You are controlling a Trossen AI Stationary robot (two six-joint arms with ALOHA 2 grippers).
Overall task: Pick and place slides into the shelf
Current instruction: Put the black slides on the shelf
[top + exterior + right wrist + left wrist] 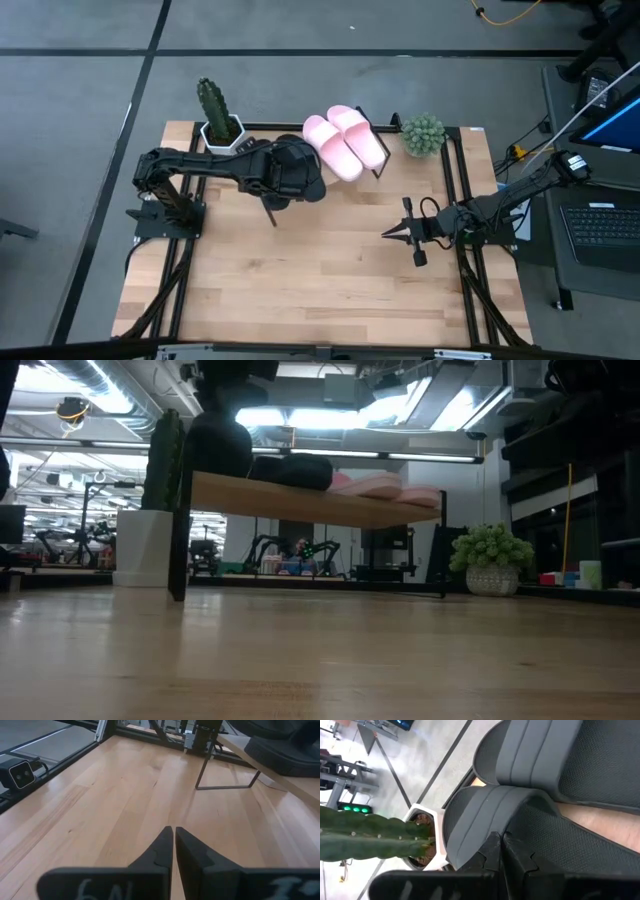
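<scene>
Two pink slides (345, 141) lie side by side on the shelf (383, 165) at the 12 o'clock side of the bench (320, 280), their long axes slanting from about 11 o'clock to 5 o'clock in the high view. Which end is the toe cannot be made out from above.

Two black slides (300, 170) sit on the shelf's 9 o'clock half, largely covered by the left arm in the high view. In the left wrist view their wide ribbed straps and textured footbeds fill the picture, both cut off by its edges. The left hand (499, 851) has its fingers shut and empty at the strap edge of the nearer black slide (485, 820).

From the low view the shelf is seen edge-on, a slanted board on thin black legs, with only the rims of the black slides and pink slides showing above it.

The right hand (392, 234) waits over the bench at about 3 o'clock, fingers together and holding nothing, pointing towards 9 o'clock.

A cactus (212, 102) in a white pot stands at 11 o'clock; a round green plant (423, 135) stands at 1 o'clock.
</scene>
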